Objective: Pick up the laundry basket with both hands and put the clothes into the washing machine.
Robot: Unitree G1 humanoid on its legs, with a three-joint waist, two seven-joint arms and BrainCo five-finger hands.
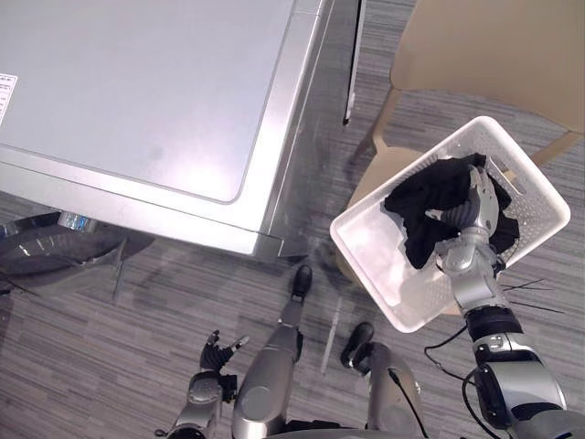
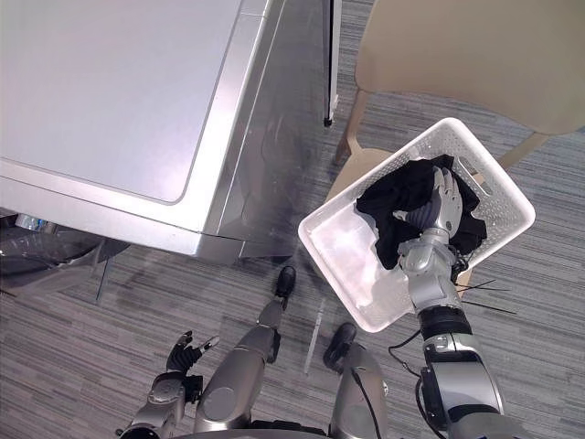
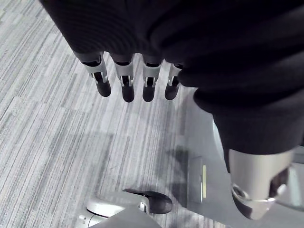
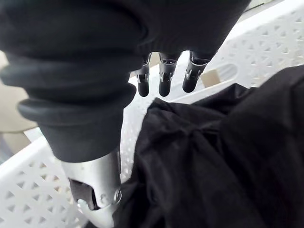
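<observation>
My arms [image 1: 475,291]: silver-grey rounded shells. Right hand [image 1: 471,219] and left hand [image 1: 206,384]: silver fingers [image 3: 124,78] with glossy black tips; a black ribbed cover [image 4: 71,71] sleeves each wrist.

At upper left the washer [image 1: 137,91] is showing plain silver-grey. The basket [image 1: 377,249] at right is showing white, its walls pierced in a lattice pattern, and the clothes [image 1: 430,197] in it are showing black. The chair [image 1: 494,46] at upper right is showing beige, and the floor [image 1: 91,347] is showing grey streaks.
</observation>
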